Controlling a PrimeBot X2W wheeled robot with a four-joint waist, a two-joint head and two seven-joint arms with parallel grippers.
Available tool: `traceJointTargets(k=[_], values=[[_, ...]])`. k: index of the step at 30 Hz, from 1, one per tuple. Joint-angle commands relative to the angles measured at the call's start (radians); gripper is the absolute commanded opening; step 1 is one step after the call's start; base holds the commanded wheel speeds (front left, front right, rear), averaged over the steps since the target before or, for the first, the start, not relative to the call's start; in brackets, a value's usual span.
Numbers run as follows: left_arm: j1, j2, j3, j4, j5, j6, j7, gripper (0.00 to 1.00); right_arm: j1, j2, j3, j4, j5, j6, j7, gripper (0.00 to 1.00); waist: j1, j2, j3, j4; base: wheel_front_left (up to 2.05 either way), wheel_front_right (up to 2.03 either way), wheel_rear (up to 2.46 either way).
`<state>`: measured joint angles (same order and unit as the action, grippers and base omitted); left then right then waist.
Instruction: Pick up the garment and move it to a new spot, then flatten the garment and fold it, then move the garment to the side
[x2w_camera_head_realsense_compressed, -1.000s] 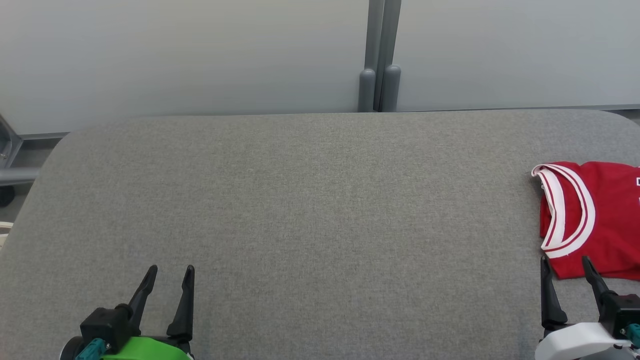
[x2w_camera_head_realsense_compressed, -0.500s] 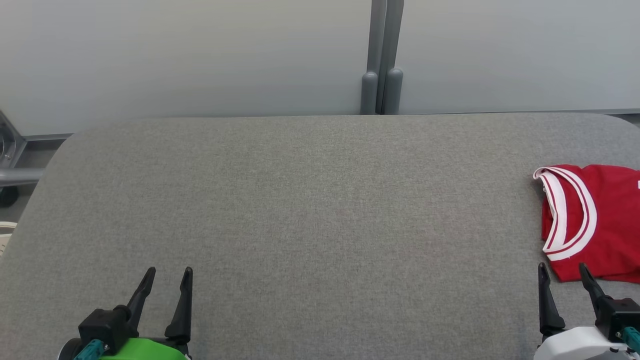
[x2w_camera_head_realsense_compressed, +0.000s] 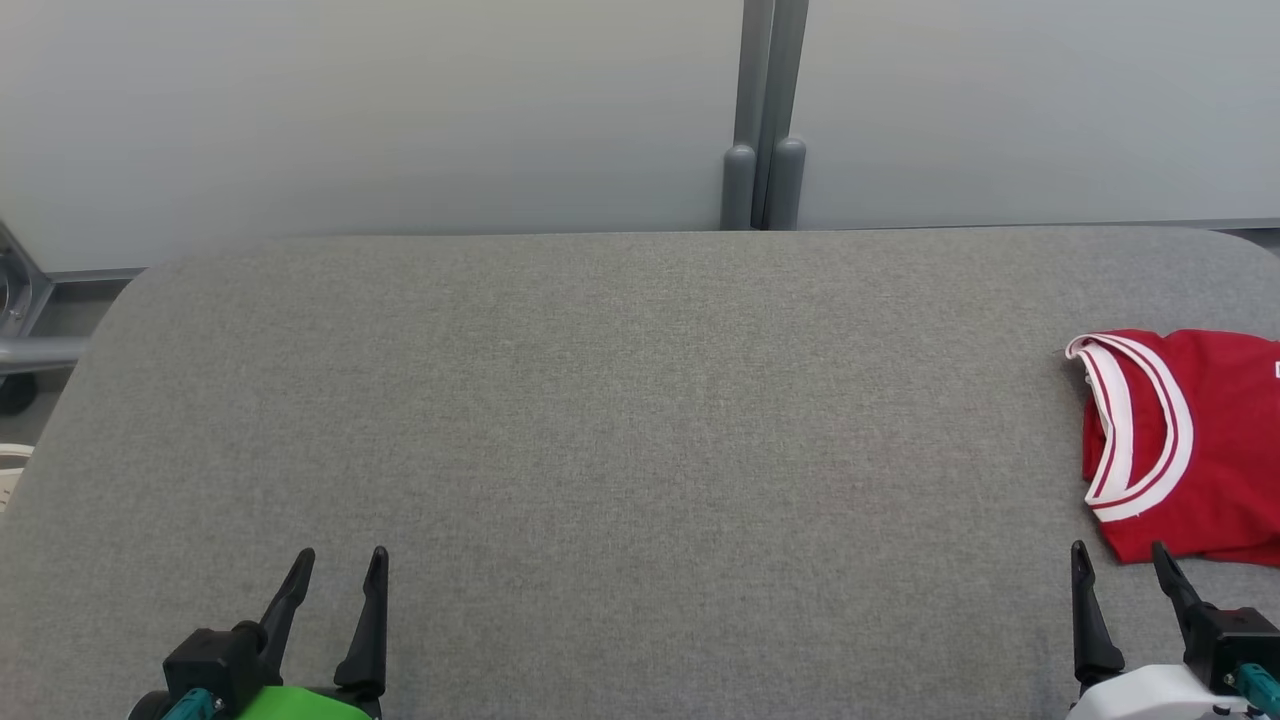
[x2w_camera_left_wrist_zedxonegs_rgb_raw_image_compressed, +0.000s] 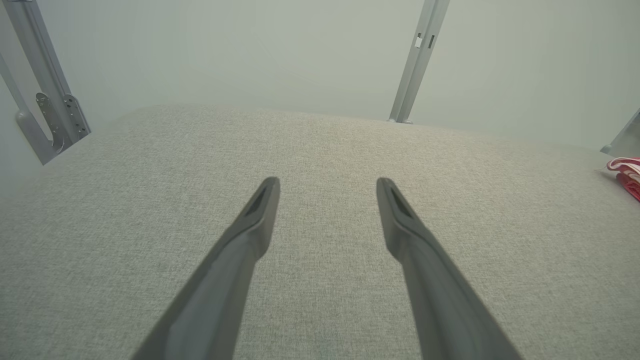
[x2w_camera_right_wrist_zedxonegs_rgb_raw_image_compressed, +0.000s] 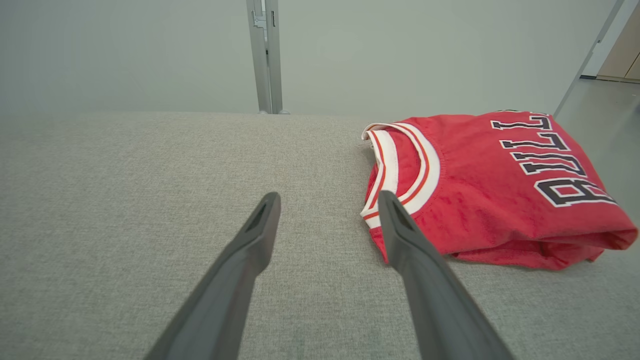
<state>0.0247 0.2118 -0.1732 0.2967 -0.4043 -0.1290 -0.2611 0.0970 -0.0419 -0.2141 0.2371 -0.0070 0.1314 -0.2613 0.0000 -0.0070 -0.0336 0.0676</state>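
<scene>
1. Both my grippers stood released, jaws wide apart and holding nothing. The left gripper (x2w_camera_head_realsense_compressed: 342, 552) was over the near-left of the grey table (x2w_camera_head_realsense_compressed: 620, 400), and the right gripper (x2w_camera_head_realsense_compressed: 1118, 546) was at the near-right.
2. The red shirt (x2w_camera_head_realsense_compressed: 1215, 470) lay at the table's right end as a compact bundle. Its white-striped collar (x2w_camera_head_realsense_compressed: 1180, 430) faced the middle of the table.
3. From my right gripper the shirt lay just ahead and slightly to the right, its near corner close beside the gripper. I could not tell whether they touched.
4. Its long axis ran across the table, left to right, and passed the head view's right edge.
5. My right arm was clearly nearer and the left was well apart, so I judged any reach for the shirt belonged to the right.
</scene>
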Motion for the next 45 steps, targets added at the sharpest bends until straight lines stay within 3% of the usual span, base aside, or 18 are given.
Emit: traceJointTargets(k=[1, 3, 4, 9, 26, 45], values=[[-0.016, 0.006, 0.006, -0.015, 0.005, 0.000, -0.002, 1.00, -0.016, -0.008, -0.001, -0.016, 0.001, 0.000, -0.001, 1.00, 0.0000, 0.0004, 0.001, -0.001, 0.00, 0.00, 0.00], [-0.017, 0.005, 0.007, -0.014, 0.006, 0.000, -0.002, 1.00, -0.018, -0.008, 0.002, -0.019, 0.004, 0.000, -0.001, 1.00, 0.0000, 0.0006, 0.002, -0.002, 0.00, 0.00, 0.00], [0.000, -0.002, 0.002, 0.000, 0.000, 0.000, 0.000, 0.00, 0.000, 0.000, 0.003, -0.002, 0.002, 0.000, 0.000, 0.00, 0.0000, 0.0000, 0.002, -0.002, 0.00, 0.00, 0.00], [0.014, -0.018, -0.004, 0.032, -0.013, 0.000, 0.008, 0.00, -0.001, 0.011, -0.001, 0.039, 0.018, 0.000, 0.012, 0.00, 0.0000, 0.0000, 0.002, -0.003, 0.00, 0.00, 0.00], [-0.013, -0.045, 0.054, 0.003, -0.287, 0.000, 0.084, 0.00, -0.039, 0.006, 0.023, 0.020, 0.378, 0.000, 0.094, 0.00, 0.0000, 0.0010, 0.007, -0.012, 0.00, 0.00, 0.00], [-0.037, -0.072, 0.108, -0.024, -0.532, -0.001, 0.154, 0.00, -0.074, 0.001, 0.043, 0.004, 0.702, 0.000, 0.168, 0.00, 0.0000, 0.0021, 0.012, -0.022, 0.00, 0.00, 0.00]])
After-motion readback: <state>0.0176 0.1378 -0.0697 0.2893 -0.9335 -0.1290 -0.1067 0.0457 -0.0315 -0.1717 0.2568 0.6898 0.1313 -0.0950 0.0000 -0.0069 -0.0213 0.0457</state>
